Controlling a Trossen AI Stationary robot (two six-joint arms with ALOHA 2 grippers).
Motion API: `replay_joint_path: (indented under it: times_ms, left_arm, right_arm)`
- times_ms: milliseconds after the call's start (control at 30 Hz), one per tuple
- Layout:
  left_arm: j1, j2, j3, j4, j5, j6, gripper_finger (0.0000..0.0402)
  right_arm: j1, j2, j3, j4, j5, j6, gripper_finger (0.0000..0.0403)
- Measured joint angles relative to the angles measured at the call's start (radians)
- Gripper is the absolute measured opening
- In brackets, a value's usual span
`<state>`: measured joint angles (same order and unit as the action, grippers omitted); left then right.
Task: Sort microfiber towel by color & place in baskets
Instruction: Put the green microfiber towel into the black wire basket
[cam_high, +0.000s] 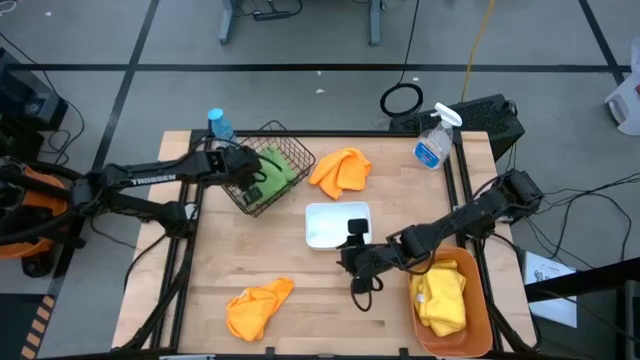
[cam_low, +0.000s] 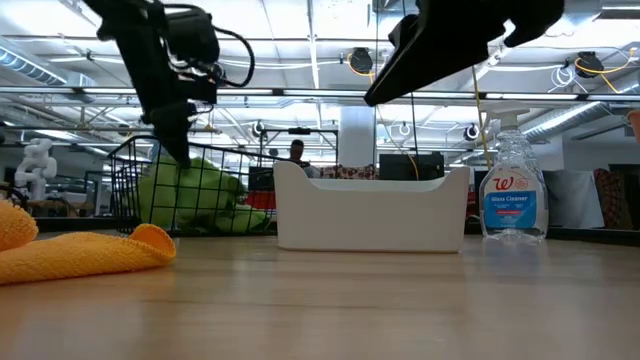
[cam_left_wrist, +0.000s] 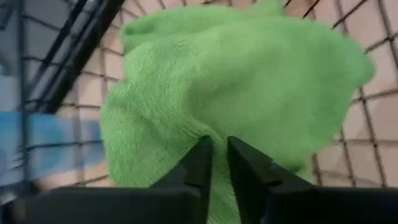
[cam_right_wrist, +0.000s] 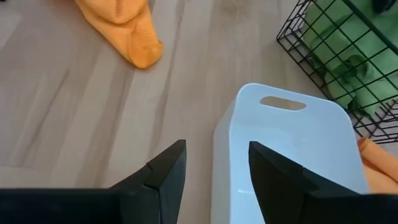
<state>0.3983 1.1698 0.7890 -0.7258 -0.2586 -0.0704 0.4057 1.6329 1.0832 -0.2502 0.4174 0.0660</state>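
Over the black wire mesh basket (cam_high: 268, 175), left gripper (cam_left_wrist: 217, 158) nearly shut above soft, light green microfiber towels (cam_left_wrist: 236, 93) inside, gripping nothing evident; best pinched at a raised fold; right gripper (cam_right_wrist: 214, 168) half-open, empty near the white bin.

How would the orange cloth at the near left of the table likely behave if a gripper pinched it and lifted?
The orange cloth lies crumpled in soft folds, so it would probably droop and hang limp rather than hold shape. It looks thin and fluffy, so likely light. Its rumpled ridges should give the fingers something to pinch, though a push might just bunch it up on the table.
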Motion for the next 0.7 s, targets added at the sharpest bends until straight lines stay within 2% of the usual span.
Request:
replay_joint_path:
  times_ms: [167,433,700]
  left_arm:
    - [0.030,0.000,-0.070,0.103,0.050,-0.002,0.0006]
    - [0.074,0.000,-0.143,0.124,0.095,-0.002,0.0015]
    - [0.074,-0.045,-0.094,0.121,0.113,-0.003,0.0015]
  right_arm:
    - [-0.028,0.000,0.000,0.015,0.000,-0.025,0.0164]
    - [-0.040,0.000,0.000,0.023,-0.004,-0.031,0.0164]
    - [-0.040,0.000,0.000,0.022,-0.004,-0.028,0.0164]
